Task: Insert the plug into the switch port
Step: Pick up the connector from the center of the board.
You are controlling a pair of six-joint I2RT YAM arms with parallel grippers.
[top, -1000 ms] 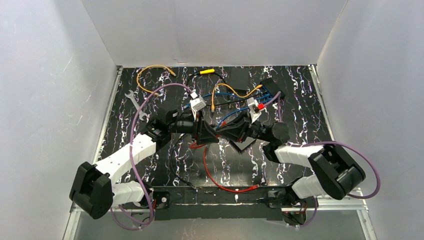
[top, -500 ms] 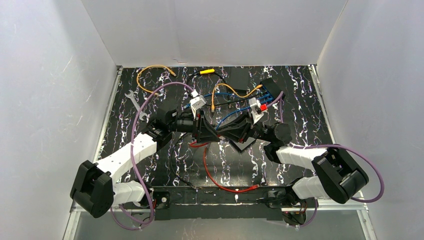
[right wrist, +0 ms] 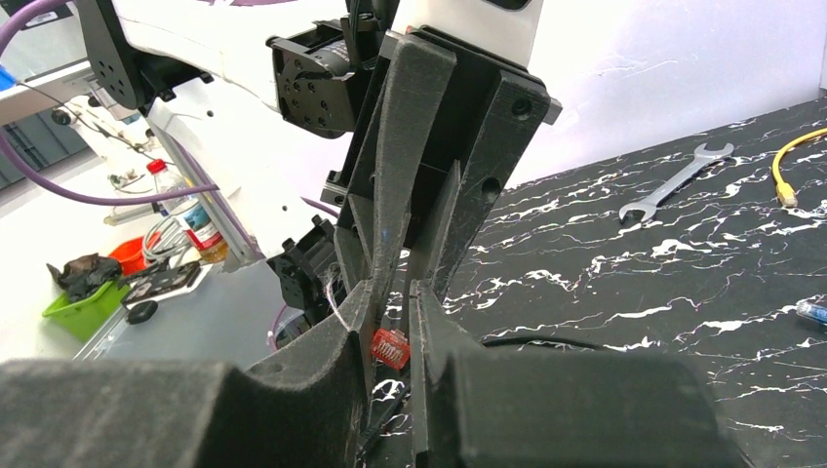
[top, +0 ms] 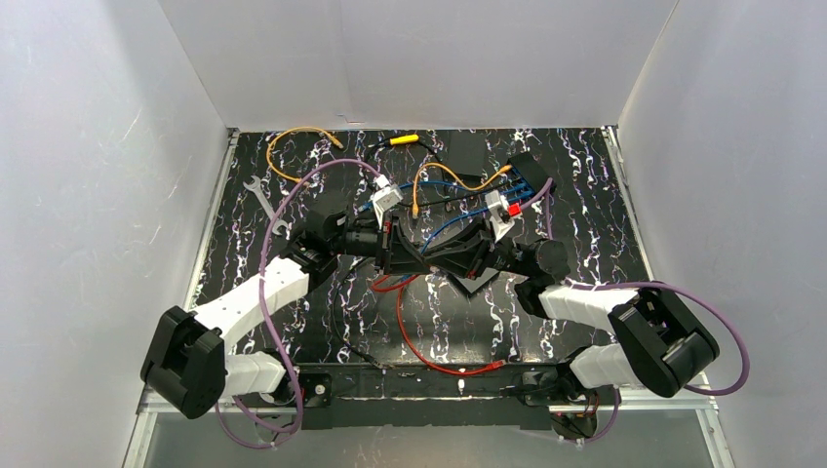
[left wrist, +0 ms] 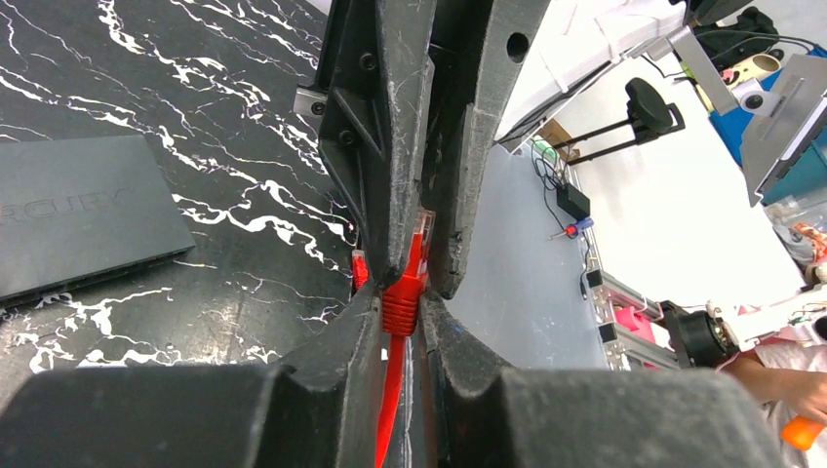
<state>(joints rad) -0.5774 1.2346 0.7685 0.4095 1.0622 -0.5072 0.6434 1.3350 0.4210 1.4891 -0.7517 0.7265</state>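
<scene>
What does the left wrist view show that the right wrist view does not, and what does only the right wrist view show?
Only the left wrist view shows the black switch box lying flat on the table, and the red cable running back from the plug. Only the right wrist view shows the wrench and the yellow cable end on the table. Both views show the red plug between two pairs of jaws that meet tip to tip.
</scene>
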